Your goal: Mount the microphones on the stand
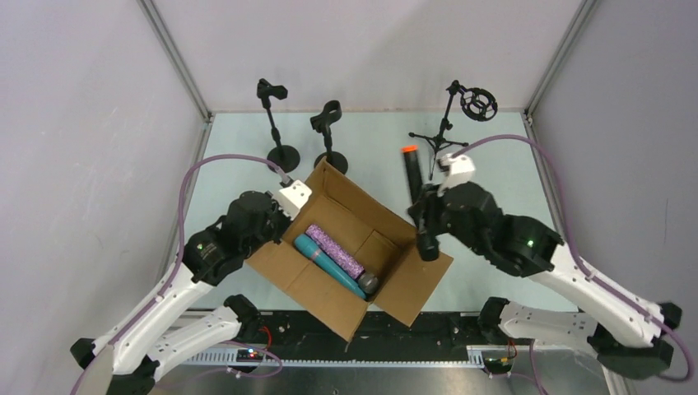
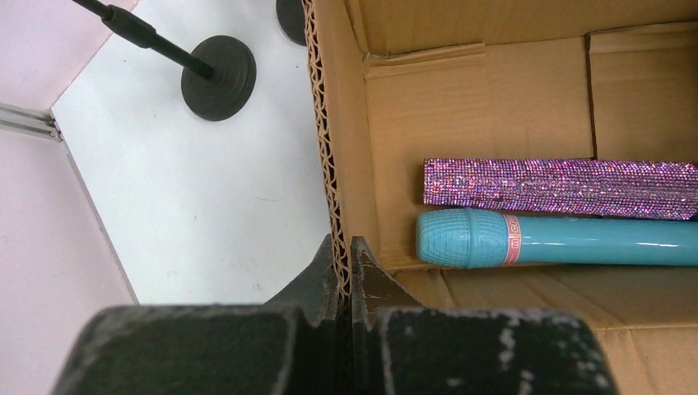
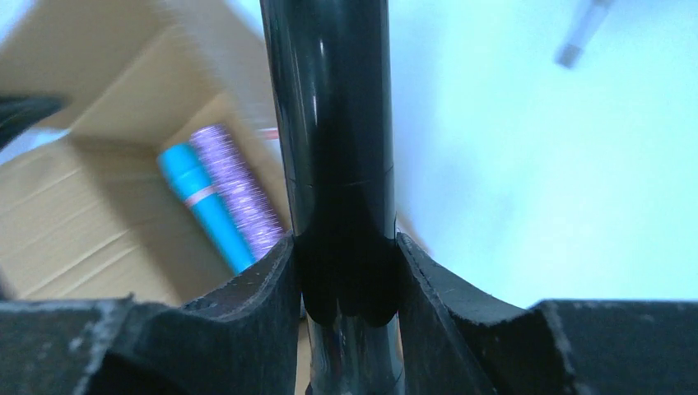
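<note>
Right gripper (image 3: 347,280) is clamped tight on the black mic (image 1: 416,193), fingers squeezing both sides of the barrel a bit below the middle. The mic is up in the air and close to upright, orange-red end on top, hanging over the right corner of the cardboard box (image 1: 387,284), roughly mid-tabletop. Left gripper (image 2: 344,267) is closed too, pinching the corrugated left wall of that box between its fingertips. The box sits open and turned diagonally near the middle of the tabletop (image 1: 510,173), reaching toward the near edge. Inside it, the purple glitter mic (image 2: 560,188) and the light blue mic (image 2: 560,240) lie flat on the bottom, side by side and touching along their length, with the purple one's silver mesh head pointing at the near-right corner of the box. Along the far edge there are two round-base stands, one (image 1: 276,123) toward the far-left corner and the other (image 1: 329,136) just right of it, right behind the box's far corner, each with a black clip on top. A tripod stand (image 1: 444,132) with a ring-shaped mount is toward the far-right, just beyond the held mic.
</note>
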Action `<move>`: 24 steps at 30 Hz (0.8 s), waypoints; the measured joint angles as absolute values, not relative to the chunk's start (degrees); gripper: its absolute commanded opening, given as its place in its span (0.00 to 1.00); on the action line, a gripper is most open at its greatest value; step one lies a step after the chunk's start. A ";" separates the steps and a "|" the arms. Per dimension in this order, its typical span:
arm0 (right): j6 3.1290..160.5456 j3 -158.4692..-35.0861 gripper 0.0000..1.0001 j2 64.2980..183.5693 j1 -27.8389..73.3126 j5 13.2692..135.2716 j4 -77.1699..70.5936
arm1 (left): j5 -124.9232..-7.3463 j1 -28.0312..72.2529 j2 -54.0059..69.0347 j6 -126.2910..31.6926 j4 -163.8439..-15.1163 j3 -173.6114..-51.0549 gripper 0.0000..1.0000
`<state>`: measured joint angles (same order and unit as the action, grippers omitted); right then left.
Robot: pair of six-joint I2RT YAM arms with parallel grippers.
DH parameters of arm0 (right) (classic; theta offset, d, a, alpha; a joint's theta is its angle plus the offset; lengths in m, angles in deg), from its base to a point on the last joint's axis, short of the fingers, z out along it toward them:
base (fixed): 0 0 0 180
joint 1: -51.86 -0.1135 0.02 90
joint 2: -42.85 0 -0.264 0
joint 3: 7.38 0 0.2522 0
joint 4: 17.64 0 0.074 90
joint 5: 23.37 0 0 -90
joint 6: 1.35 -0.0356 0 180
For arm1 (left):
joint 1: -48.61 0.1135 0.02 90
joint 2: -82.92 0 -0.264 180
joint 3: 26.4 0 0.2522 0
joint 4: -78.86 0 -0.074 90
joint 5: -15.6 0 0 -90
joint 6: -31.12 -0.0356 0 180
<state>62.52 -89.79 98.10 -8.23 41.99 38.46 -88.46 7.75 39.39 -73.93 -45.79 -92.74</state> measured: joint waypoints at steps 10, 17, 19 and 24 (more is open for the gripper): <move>55.40 -75.95 0.00 100.00 22.94 46.79 47.34 | -88.46 7.71 40.55 -74.06 -46.01 -92.35 0.00; 56.38 -74.75 0.00 115.14 25.21 47.67 44.34 | -87.54 7.64 41.73 -75.41 -45.88 -92.35 0.00; 57.36 -74.62 0.00 118.71 25.19 47.56 43.25 | -87.24 7.57 42.21 -75.65 -45.86 -92.33 0.00; 60.03 -74.40 0.00 127.19 25.62 47.43 40.80 | -87.11 7.46 43.74 -76.57 -45.71 -92.09 0.00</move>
